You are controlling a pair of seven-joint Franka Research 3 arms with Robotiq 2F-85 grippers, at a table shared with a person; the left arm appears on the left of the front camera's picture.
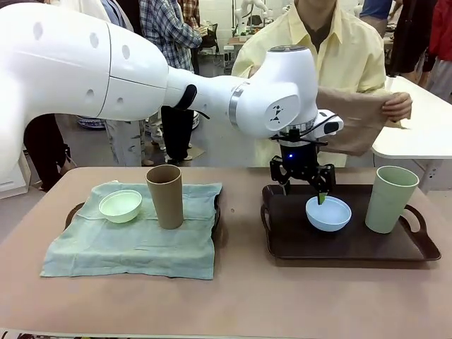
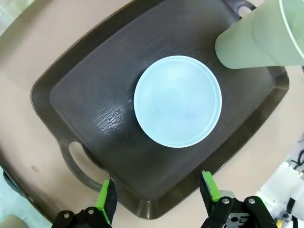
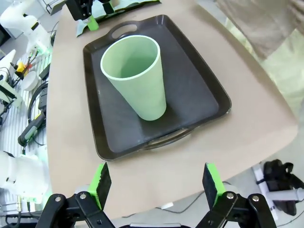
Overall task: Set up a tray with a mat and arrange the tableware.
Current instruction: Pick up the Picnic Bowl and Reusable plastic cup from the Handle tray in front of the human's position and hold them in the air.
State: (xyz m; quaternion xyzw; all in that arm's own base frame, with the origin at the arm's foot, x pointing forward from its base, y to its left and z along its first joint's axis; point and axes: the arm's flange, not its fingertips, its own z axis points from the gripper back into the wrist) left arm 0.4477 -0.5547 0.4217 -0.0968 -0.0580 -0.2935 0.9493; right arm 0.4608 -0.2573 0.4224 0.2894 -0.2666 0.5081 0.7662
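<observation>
I'm hovering the left gripper (image 1: 304, 192), jaws apart, over the blue bowl (image 1: 328, 213); left tray (image 1: 70, 212) looking done, right tray (image 1: 282, 246) lacking a mat.

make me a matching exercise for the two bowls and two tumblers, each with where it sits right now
Things:
1. mint green bowl
2. brown tumbler
3. light blue bowl
4. sage green tumbler

Places:
a. on the green cloth, right of a bowl
b. on the dark tray, at its right end
c. on the green cloth, farthest left
d. on the dark tray, under the open left gripper

Pairs: 1-c, 2-a, 3-d, 4-b
</observation>
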